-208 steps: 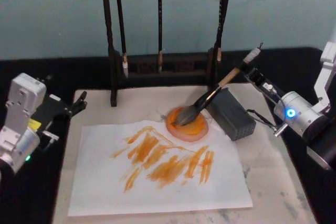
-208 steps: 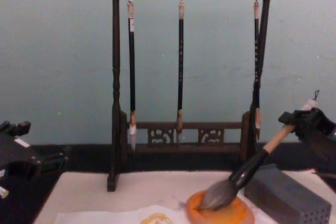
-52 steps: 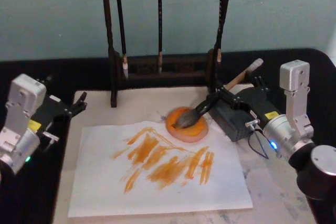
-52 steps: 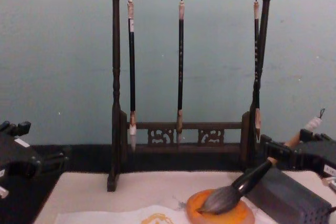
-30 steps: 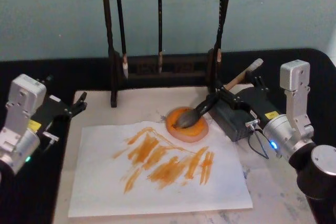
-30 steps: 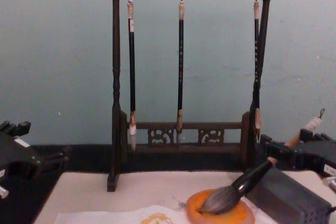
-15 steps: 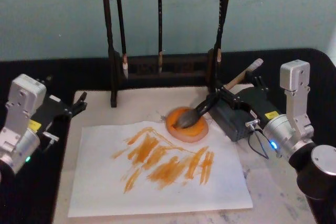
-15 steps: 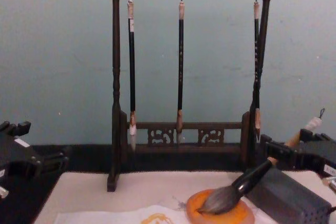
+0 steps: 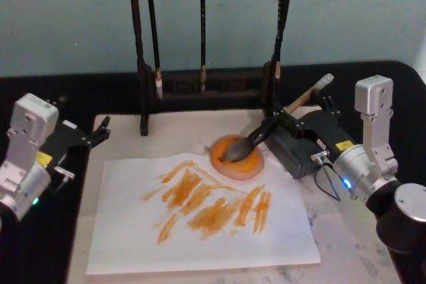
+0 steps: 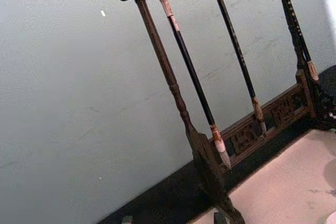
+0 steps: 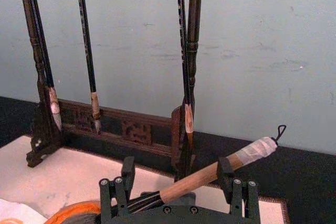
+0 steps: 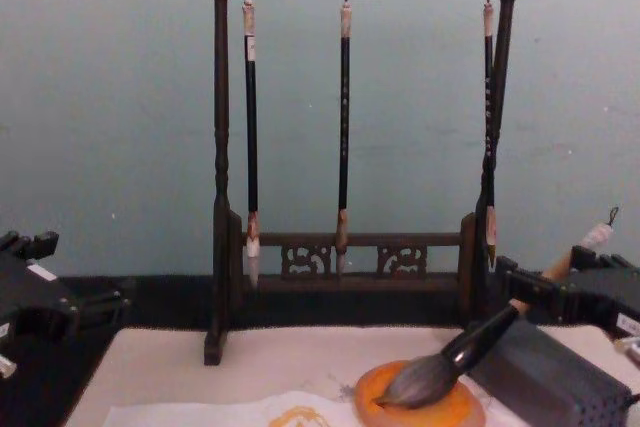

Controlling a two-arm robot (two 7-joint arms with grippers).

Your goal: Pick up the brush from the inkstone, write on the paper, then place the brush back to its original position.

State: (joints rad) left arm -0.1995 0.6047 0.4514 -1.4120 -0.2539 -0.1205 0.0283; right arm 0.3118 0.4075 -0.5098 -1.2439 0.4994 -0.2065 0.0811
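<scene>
The brush (image 9: 266,128) lies slanted, its grey tuft in the orange inkstone (image 9: 247,164) and its pale handle propped on a grey block (image 9: 296,147). My right gripper (image 9: 297,112) is open and straddles the handle, one finger on each side with a gap showing in the right wrist view, where the handle (image 11: 210,174) passes between the fingers (image 11: 226,170). In the chest view the brush (image 12: 470,342) slopes down into the inkstone (image 12: 450,412). The paper (image 9: 200,231) carries orange strokes. My left gripper (image 9: 100,131) sits open at the mat's left edge.
A dark wooden stand (image 9: 200,84) with three thin hanging brushes rises right behind the inkstone; its right post is close to my right gripper. The paper lies on a beige felt mat (image 9: 346,231), which rests on a black tabletop.
Since the oldest frame my right gripper has moved from the handle's end cap inward and lower, around the mid-handle. Nothing has shifted over the last second.
</scene>
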